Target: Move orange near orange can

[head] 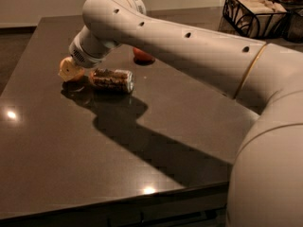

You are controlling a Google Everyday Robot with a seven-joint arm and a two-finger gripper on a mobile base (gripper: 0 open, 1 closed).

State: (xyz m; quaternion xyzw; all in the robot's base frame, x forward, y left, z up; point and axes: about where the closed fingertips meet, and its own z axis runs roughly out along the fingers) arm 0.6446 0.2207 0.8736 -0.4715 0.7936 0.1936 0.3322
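The orange (71,70) is small, round and yellow-orange, at the far left of the dark table (94,155). My gripper (75,65) sits at the end of the white arm (189,46), right over the orange and opening around it, low at the table top. The orange can (111,80) lies on its side just right of the orange, with a brown patterned label and silver ends. A narrow gap separates the orange and the can. The arm hides most of the gripper.
A red apple (143,56) sits behind the can, partly hidden by the arm. A black wire basket (253,13) stands at the back right. The table's front edge (118,202) runs along the bottom; its left edge is close to the orange.
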